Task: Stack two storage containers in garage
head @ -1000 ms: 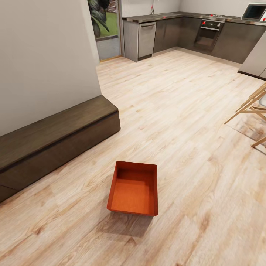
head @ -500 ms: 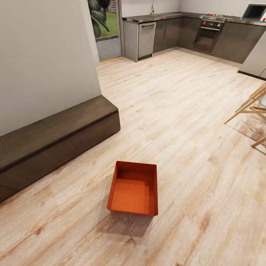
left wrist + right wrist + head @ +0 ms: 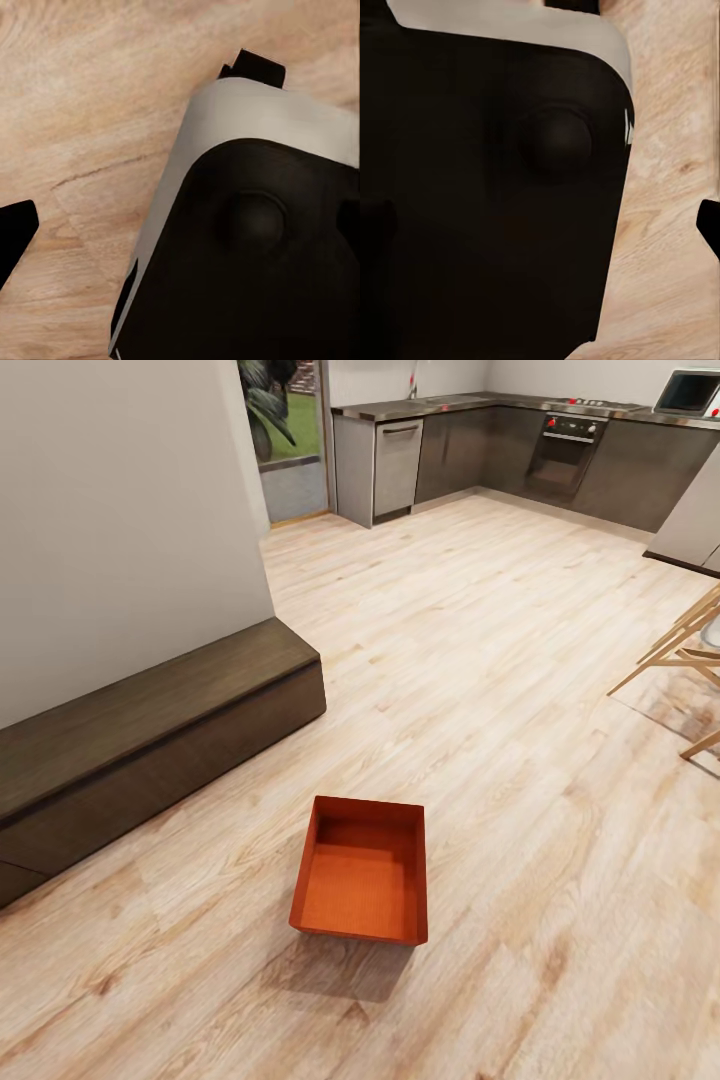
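Observation:
One orange-red storage container point(image 3: 362, 872) sits upright and empty on the light wood-plank floor, low in the middle of the head view. It has no lid and nothing touches it. In the left wrist view, my left gripper point(image 3: 180, 225) hangs open over the planks in front of a white-and-black part of my own body point(image 3: 255, 225); one black fingertip point(image 3: 15, 229) shows at the frame's edge. My right gripper point(image 3: 540, 221) is open too, with a fingertip point(image 3: 709, 225) over the wood beside my dark body. The garage is out of view.
A low dark wooden bench point(image 3: 150, 730) runs along a beige wall point(image 3: 120, 510) left of the container. A dark-cabinet kitchen point(image 3: 520, 445) lies at the back, with a glass door point(image 3: 285, 430) to its left. Wooden chair legs point(image 3: 685, 650) stand at the right.

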